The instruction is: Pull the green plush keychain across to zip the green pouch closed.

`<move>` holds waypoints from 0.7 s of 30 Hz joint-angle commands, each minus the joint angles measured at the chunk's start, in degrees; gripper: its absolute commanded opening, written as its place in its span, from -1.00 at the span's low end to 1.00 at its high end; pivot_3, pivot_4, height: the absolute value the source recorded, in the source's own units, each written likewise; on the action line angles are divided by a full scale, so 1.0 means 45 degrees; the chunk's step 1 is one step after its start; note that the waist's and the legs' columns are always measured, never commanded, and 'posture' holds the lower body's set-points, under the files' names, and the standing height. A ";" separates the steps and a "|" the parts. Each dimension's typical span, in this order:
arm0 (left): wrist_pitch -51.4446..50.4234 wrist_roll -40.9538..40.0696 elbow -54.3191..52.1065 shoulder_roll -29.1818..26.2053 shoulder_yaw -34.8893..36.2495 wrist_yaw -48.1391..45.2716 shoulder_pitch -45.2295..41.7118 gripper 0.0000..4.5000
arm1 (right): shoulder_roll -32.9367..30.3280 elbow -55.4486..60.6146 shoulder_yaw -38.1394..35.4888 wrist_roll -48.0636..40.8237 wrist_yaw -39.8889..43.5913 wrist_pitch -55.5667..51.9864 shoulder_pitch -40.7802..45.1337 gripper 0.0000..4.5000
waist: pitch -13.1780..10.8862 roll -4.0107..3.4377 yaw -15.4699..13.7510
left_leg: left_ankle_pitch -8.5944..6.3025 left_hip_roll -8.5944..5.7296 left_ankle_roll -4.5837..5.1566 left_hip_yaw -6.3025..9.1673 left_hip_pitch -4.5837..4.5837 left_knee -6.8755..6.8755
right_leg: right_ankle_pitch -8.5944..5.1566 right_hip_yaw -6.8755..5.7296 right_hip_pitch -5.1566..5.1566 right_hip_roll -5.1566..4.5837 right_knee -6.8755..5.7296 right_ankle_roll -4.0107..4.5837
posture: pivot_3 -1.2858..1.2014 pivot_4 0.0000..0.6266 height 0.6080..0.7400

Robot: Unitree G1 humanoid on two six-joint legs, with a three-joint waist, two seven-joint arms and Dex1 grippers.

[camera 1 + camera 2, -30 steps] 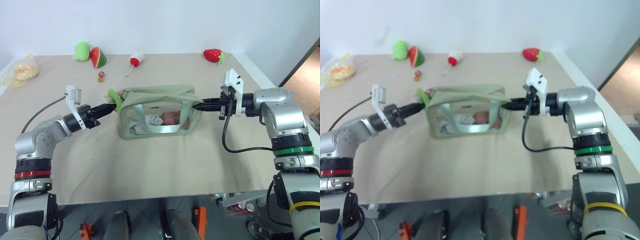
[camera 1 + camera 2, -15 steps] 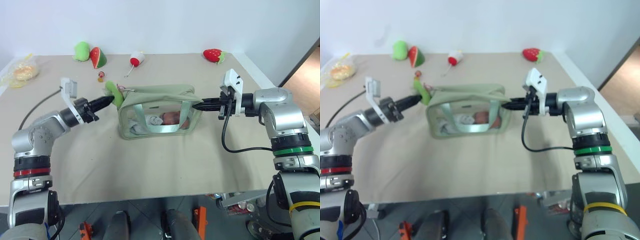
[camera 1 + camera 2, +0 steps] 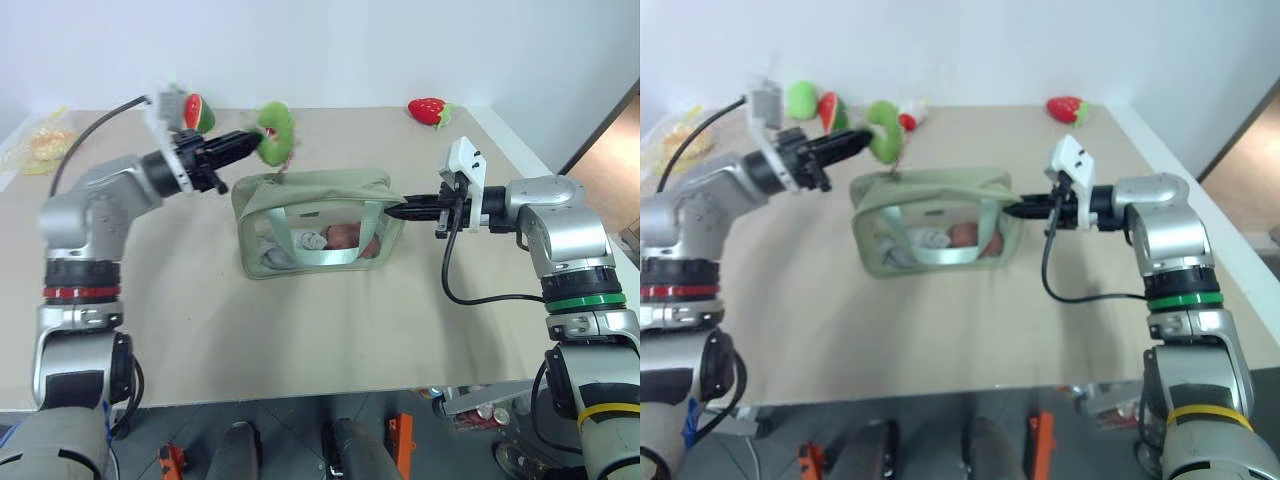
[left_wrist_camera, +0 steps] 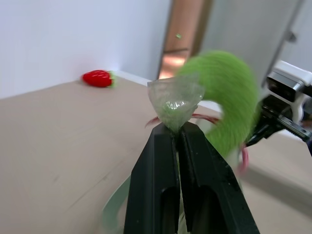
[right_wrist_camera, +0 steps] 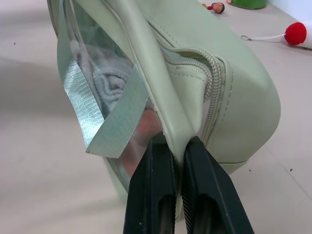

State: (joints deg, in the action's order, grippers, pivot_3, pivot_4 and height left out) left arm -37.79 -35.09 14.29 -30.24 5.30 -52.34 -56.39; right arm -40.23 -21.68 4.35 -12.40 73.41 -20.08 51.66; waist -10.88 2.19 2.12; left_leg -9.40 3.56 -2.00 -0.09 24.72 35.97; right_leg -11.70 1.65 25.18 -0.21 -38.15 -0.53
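Two grippers work the green pouch [image 3: 315, 222] mid-table: the right gripper [image 3: 396, 211] is clamped on its right end fabric, while the left gripper [image 3: 249, 144] pinches the green plush keychain [image 3: 276, 130] aloft above the pouch's left end.

The green pouch [image 3: 312, 224] sits mid-desk [image 3: 300, 330] as the main obstacle, with the right end effector [image 3: 397, 211] clamped on its 3 o'clock end and the left end effector [image 3: 246, 143] raised at its 11 o'clock, pinching the green plush keychain [image 3: 275, 130]. From 4 to 8 o'clock the desk lies bare to the near edge. Along the far edge, a watermelon plush [image 3: 197, 112] at 11 o'clock, a strawberry plush [image 3: 428, 110] at 1 o'clock and a yellow bag [image 3: 45, 148] at 10 o'clock narrow the passage.
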 commanded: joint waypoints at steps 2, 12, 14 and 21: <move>0.0520 0.0780 -0.0082 0.0116 -0.0799 -0.0513 -0.0473 -0.97 | -0.0180 0.0598 -0.0347 -0.0248 -0.0167 -0.0067 -0.0148 -1.00 | 0.0000 -0.0001 0.0096 | 0.0000 0.0001 0.0001 0.0000 -0.0008 -0.0013 | 0.0000 0.0003 0.0002 0.0006 -0.0002 0.0001 | 0.03 -0.52 1.00; 0.0375 0.1558 0.0896 0.0173 -0.0927 -0.0397 -0.0757 0.44 | -0.0244 0.0854 -0.0360 -0.0429 -0.0371 -0.0178 -0.0341 -1.00 | 0.0000 -0.0001 0.0104 | 0.0000 0.0001 0.0001 0.0001 -0.0008 -0.0015 | -0.0001 0.0006 0.0002 0.0008 -0.0002 0.0001 | 0.03 -0.52 1.00; 0.0412 0.1598 0.0830 0.0002 -0.0781 -0.0403 -0.0664 0.61 | -0.0236 0.0852 -0.0344 -0.0449 -0.0363 -0.0186 -0.0334 -1.00 | 0.0000 -0.0001 0.0106 | 0.0000 0.0001 0.0001 0.0001 -0.0009 -0.0015 | -0.0001 0.0006 0.0002 0.0008 -0.0003 0.0002 | 0.03 -0.52 1.00; 0.0356 0.1519 0.0214 -0.0492 -0.0508 -0.0640 -0.0232 0.61 | -0.0171 0.0733 -0.0274 -0.0445 -0.0341 -0.0134 -0.0189 -1.00 | 0.0000 -0.0001 0.0107 | 0.0000 0.0002 0.0001 0.0001 -0.0010 -0.0020 | -0.0002 0.0007 0.0003 0.0009 -0.0003 0.0001 | 0.03 -0.52 1.00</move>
State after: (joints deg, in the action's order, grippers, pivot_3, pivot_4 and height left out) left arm -36.95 -27.94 17.89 -31.09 1.04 -54.58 -57.14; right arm -40.36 -19.38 4.27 -13.96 72.00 -20.77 50.12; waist -10.89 2.19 2.61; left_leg -9.40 3.56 -2.00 -0.08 24.68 35.88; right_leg -11.71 1.68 25.20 -0.17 -38.16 -0.52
